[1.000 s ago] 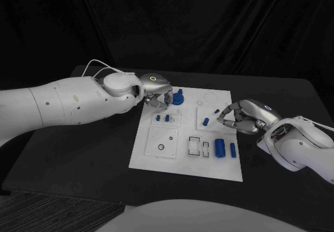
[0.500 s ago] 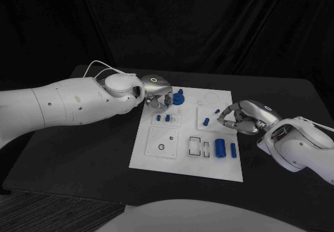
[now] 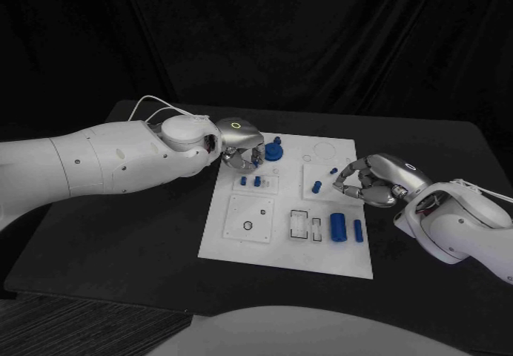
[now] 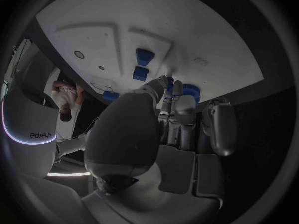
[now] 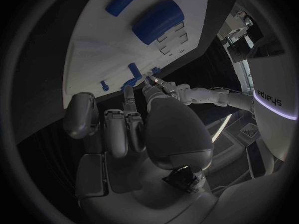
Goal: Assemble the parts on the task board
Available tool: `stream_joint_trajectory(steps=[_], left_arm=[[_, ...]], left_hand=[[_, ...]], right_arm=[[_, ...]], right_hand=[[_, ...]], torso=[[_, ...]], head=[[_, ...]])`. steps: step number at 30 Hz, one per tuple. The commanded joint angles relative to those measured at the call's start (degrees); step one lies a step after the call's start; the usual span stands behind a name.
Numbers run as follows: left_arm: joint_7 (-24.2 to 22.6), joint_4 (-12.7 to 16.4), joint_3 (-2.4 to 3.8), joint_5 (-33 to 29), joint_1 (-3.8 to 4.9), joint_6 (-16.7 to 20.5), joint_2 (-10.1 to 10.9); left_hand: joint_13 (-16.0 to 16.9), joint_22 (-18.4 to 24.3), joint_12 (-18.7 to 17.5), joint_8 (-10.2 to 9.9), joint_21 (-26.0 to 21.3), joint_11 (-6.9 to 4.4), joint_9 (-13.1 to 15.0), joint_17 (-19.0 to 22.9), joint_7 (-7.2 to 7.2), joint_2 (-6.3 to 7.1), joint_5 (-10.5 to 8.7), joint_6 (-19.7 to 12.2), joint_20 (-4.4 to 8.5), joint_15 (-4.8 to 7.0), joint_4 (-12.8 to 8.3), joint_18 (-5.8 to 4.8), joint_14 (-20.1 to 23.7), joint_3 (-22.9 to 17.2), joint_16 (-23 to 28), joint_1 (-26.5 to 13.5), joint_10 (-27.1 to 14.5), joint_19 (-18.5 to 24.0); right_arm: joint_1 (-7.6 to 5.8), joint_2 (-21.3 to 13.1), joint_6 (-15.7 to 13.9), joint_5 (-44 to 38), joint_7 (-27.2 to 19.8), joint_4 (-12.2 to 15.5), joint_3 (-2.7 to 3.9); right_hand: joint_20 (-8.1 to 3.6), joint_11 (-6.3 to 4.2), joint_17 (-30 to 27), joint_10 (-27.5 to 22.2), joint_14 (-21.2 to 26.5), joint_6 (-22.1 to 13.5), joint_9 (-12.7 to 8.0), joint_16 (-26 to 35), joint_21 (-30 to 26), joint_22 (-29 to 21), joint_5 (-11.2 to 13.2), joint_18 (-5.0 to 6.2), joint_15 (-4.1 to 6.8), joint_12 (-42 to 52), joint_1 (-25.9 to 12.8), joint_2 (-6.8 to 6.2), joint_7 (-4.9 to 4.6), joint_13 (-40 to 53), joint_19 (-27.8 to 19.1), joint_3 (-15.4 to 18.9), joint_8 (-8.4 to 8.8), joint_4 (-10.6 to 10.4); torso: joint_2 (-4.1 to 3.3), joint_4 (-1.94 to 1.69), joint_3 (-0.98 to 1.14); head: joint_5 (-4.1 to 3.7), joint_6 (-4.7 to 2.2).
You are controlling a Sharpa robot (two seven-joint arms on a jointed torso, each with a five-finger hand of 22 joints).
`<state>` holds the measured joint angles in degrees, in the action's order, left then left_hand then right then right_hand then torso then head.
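- Left hand [image 3: 242,143] sat over far-left corner of task board [image 3: 280,245], fingers curled down beside a round blue part [image 3: 273,150]; couldn't tell if it gripped that part or just touched it.
- Two small blue parts [image 3: 250,180] stood just near of that hand, on left side of board.
- Right hand [image 3: 373,179] hovered at board's right edge, fingers curled in; nothing at its fingertips.
- Blue peg [image 3: 316,186] just left of right hand.
- Two blue cylinders [image 3: 345,227] lay near-right on board, apart from both hands.
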<state>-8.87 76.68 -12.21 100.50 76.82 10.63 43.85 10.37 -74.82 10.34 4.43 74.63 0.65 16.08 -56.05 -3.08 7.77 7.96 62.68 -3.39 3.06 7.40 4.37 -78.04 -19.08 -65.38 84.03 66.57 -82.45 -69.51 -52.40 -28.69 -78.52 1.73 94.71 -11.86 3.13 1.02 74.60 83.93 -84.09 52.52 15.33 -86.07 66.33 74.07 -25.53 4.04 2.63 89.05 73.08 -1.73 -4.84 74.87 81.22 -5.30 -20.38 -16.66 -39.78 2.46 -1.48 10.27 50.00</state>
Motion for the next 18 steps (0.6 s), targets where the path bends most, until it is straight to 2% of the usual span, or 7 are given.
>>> stream_joint_trajectory(steps=[1,18], left_arm=[[-0.11,-0.03,0.04,0.11,-0.22,-1.0,-0.11],[0.14,-0.91,0.04,0.11,-1.07,-1.42,-0.73]], left_hand=[[-0.49,-10.67,-0.81,0.08,-0.5,-0.11,0.0,0.62,-0.42,-0.48,-0.54,0.83,-0.12,0.19,-0.98,-0.98,-0.63,-1.14,0.62,0.43,0.33,-0.24],[-0.52,-10.6,-0.83,-0.05,-0.77,-0.1,-0.08,1.07,-0.46,-0.62,-0.48,0.77,-0.13,0.17,-1.07,-0.93,-0.45,-1.24,0.94,0.58,0.73,-0.12]], right_arm=[[0.17,0.0,0.33,-0.12,0.95,-0.05,0.03],[0.25,0.03,0.42,-0.12,0.99,-0.23,0.03]], right_hand=[[0.02,-0.51,9.85,5.95,-4.45,0.34,0.83,0.37,-1.12,9.28,-1.24,0.99,0.55,0.84,1.08,0.62,-0.03,14.98,-0.21,-1.21,-0.84,0.38],[0.01,-0.52,9.86,5.92,-4.45,0.34,0.83,0.37,-1.19,9.26,-1.24,1.0,0.55,0.82,1.19,0.61,-0.02,14.95,-0.24,-1.26,-0.84,0.42]], torso=[[0.02,0.02,0.02],[0.01,0.02,0.03]], head=[[0.06,0.0],[0.01,0.0]])
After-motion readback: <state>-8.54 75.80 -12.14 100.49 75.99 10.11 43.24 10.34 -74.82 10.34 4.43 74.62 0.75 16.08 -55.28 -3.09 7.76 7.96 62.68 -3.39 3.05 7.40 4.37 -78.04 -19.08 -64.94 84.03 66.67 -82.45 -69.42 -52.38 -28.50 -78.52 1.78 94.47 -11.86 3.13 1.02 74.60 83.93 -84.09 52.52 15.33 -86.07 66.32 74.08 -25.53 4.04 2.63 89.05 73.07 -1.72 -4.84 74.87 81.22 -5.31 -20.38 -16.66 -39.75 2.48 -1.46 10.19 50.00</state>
